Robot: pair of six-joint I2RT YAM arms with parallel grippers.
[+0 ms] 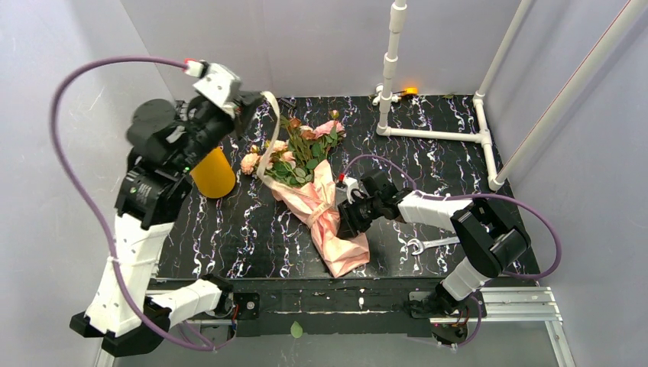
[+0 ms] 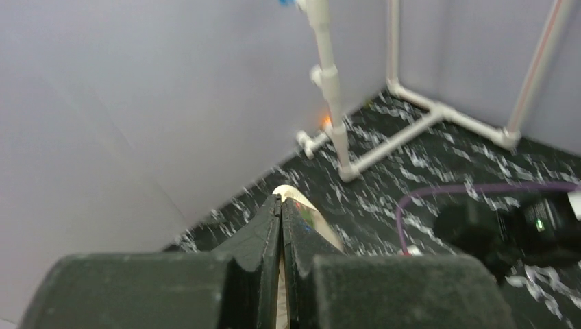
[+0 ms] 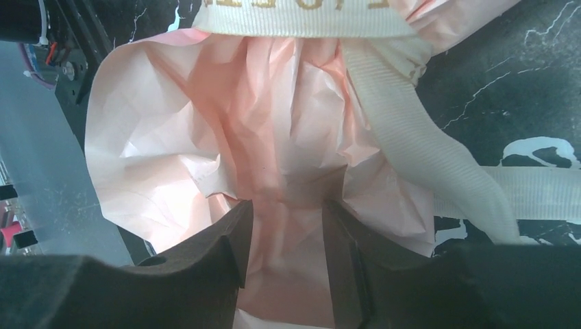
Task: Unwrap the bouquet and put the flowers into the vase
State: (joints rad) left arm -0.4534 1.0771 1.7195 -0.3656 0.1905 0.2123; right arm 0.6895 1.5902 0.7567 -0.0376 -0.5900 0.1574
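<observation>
left hand [image 2: 281, 204] high, fingers tight together; right hand [image 3: 284, 219] low on an outstretched arm, fingers apart

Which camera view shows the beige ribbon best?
The right wrist view: the ribbon is close and sharp, wrapped round the pink paper. The top view shows only a thin strip; the left wrist view a short end pinched in the left end effector.

Arms [image 1: 130, 252] white-linked, black-jointed; purple cables [image 1: 137, 58]; right gripper [image 3: 284, 219] black.
</observation>
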